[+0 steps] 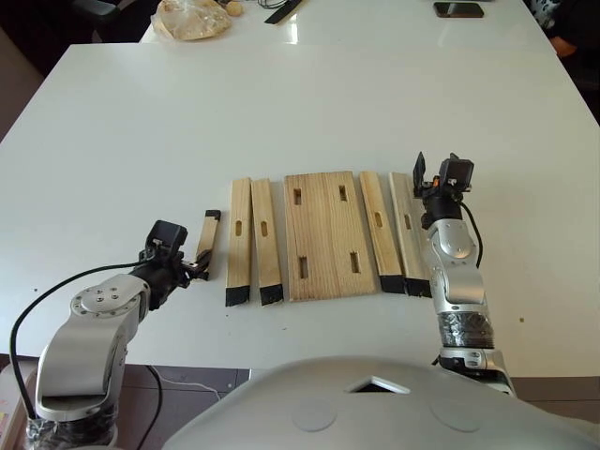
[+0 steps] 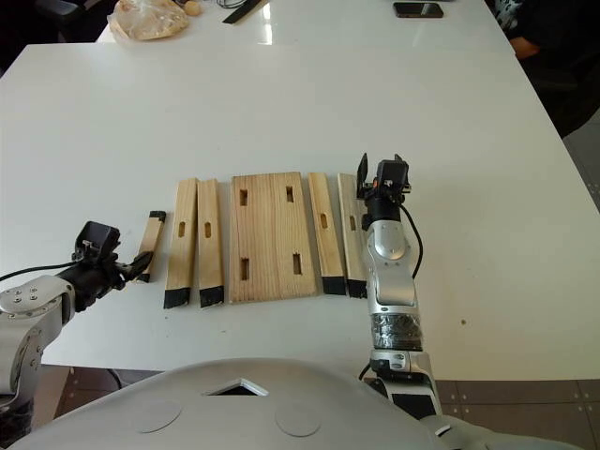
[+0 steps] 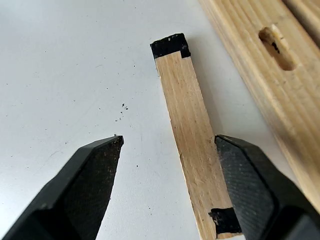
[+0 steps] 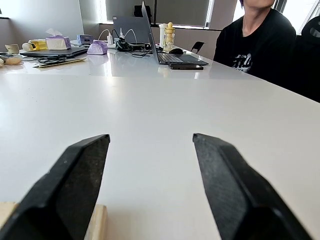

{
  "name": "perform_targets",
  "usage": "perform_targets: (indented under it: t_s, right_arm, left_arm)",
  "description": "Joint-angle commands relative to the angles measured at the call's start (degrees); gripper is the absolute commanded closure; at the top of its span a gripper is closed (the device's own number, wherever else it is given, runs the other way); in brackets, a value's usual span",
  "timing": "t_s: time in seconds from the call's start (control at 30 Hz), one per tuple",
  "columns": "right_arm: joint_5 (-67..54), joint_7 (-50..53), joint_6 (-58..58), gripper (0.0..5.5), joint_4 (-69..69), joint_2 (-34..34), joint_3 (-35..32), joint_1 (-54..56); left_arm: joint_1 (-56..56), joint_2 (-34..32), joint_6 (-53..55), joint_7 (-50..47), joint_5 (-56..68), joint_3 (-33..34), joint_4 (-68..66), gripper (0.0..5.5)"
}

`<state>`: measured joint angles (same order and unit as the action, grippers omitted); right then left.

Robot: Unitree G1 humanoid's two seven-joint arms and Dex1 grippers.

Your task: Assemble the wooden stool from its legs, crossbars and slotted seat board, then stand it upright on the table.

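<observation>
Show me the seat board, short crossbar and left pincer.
seat board point(image 1: 328, 234), left eye view, its centre
short crossbar point(image 3: 189, 135), left wrist view, mid-length
left pincer point(image 3: 169, 142), left wrist view, between fingertips

You're in an office: a long glossy white table point(image 1: 309, 103), a flat black smartphone point(image 1: 458, 9) at 1 o'clock, an open dark-grey laptop point(image 4: 180, 59) beyond.

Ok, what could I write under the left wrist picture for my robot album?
The open left tool reaches over the white table, a short black-tipped crossbar lying between its fingers.
</observation>
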<state>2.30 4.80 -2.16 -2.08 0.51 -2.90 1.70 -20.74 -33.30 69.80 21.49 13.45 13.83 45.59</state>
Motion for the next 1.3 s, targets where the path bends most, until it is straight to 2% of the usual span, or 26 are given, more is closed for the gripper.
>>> perform_targets:
  t_s: [0.03, 0.13, 0.23, 0.57, 0.8, 0.97, 1.1, 1.2, 1.3]
  right_arm:
    - [-0.2, -0.3, -0.6, 2.44, -0.4, 0.1, 0.1, 0.4]
    - [-0.2, -0.8, -0.6, 2.44, -1.0, 0.3, 0.3, 1.0]
    - [-0.2, -1.1, -0.4, 2.44, -1.6, 0.4, 0.3, 1.4]
    - [-0.2, -2.0, 0.6, 2.44, -5.0, 0.7, 0.6, 4.1]
    - [-0.2, -3.0, 1.4, 2.44, -7.2, 1.0, 0.8, 6.1]
    - [-0.7, -3.8, 1.5, 2.44, -8.0, 1.6, 0.3, 8.0]
    - [-4.2, -7.9, 0.2, 2.44, -5.7, 1.6, 0.4, 9.1]
    - [-14.5, -17.5, -6.5, 2.44, 2.6, 2.9, 0.6, 10.7]
    - [-30.7, -28.9, -20.1, 2.44, 14.6, 7.3, 0.9, 12.1]
  left_arm:
    - [-2.5, 0.1, 1.2, 0.0, 0.3, -3.0, -1.0, 2.10]
    - [-3.7, 0.6, -1.3, -0.5, -0.2, -3.5, -3.5, 2.10]
    - [-4.2, 2.4, -5.5, -0.3, 0.2, -1.6, -7.6, 2.46]
    - [0.0, 8.9, -12.5, -3.6, 1.1, -0.9, -15.2, 4.15]
    - [6.4, 12.1, -16.0, -5.7, 2.2, -0.4, -15.1, 4.18]
    - [15.9, 8.4, -26.0, -3.4, 0.9, 0.1, -15.0, 4.18]
    - [24.6, 7.1, -33.3, -1.2, 0.7, -3.0, -14.5, 4.18]
    - [27.3, 9.9, -34.6, 2.6, 7.5, -5.3, -11.3, 4.18]
    - [28.4, 15.3, -31.0, 5.8, 24.9, -1.3, -10.5, 4.18]
